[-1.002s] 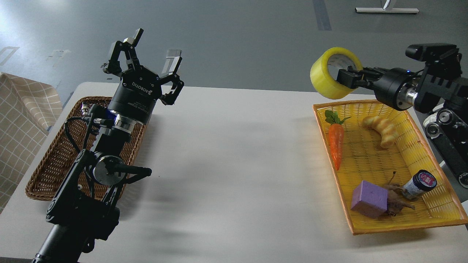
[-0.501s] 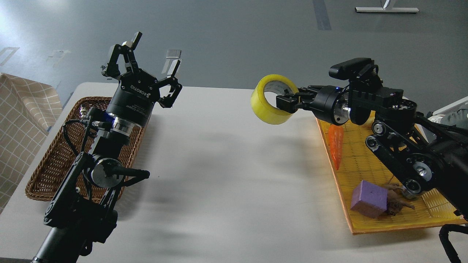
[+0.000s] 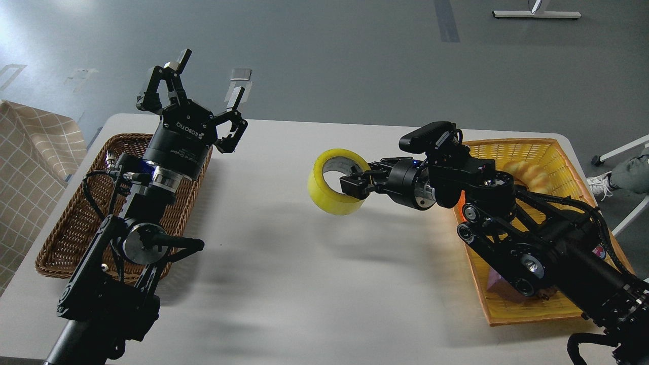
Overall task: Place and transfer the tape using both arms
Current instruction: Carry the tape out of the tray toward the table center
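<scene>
Carried leftward and lower since the earlier frames, the tape (image 3: pixel 334 188) is now held over the middle of the white table (image 3: pixel 304 284), clear of the yellow basket (image 3: pixel 552 152) above which it was seen a second ago. The roll is gripped through its wall by the right gripper (image 3: pixel 350 185), one finger inside the grey-white core and the other hidden behind the yellow band, with the open core turned up and toward the far side. The right arm is stretched across the yellow basket from the near right, so most of the basket's contents are covered; a piece of the bread roll (image 3: pixel 527 172) is seen at its far end, and bits of the carrot and the purple block also show. At the left, the left gripper (image 3: pixel 205 86) is raised over the far end of the brown wicker basket (image 3: pixel 66 228), its fingers spread wide and pointed up, nothing between them. The two grippers are kept well apart, with bare tabletop between them.
</scene>
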Controlling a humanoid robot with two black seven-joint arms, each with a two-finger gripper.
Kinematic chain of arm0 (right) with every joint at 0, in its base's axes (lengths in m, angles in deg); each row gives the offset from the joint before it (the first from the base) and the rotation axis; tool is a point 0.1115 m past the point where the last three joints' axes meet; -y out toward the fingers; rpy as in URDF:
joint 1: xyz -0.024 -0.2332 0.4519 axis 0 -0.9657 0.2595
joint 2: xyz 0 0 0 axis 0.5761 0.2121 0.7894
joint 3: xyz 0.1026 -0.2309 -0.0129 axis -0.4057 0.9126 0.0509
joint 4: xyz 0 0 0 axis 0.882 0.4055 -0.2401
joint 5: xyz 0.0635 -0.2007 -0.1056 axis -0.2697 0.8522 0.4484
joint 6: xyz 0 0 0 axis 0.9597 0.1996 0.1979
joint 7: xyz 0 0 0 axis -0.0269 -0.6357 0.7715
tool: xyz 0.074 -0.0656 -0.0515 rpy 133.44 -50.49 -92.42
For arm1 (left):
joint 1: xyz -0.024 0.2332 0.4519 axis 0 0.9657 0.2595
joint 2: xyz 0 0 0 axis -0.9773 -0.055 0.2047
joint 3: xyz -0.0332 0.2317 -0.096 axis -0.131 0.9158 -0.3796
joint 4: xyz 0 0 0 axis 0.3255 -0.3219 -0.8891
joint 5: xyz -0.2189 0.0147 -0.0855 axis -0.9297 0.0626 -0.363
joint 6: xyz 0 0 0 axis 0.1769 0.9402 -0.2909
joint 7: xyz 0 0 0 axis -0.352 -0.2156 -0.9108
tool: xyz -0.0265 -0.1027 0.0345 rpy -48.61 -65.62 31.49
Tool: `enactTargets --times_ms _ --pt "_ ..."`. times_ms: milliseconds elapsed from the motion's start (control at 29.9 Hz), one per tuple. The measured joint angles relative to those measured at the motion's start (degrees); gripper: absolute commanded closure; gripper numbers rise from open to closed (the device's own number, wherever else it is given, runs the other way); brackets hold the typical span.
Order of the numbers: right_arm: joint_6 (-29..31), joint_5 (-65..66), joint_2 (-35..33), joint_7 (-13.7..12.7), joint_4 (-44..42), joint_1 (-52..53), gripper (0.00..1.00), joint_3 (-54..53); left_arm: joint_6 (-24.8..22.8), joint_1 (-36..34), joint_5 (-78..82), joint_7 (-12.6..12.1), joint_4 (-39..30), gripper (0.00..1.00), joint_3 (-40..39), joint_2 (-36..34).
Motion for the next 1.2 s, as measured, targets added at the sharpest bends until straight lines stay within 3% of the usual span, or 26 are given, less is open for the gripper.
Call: enactTargets --times_ms 1203 --pt "0.0 0.01 7.95 -0.08 -11.91 -1.16 1.0 0.11 -0.03 0.86 -0.09 0.0 -0.45 0.01 -0.96 0.33"
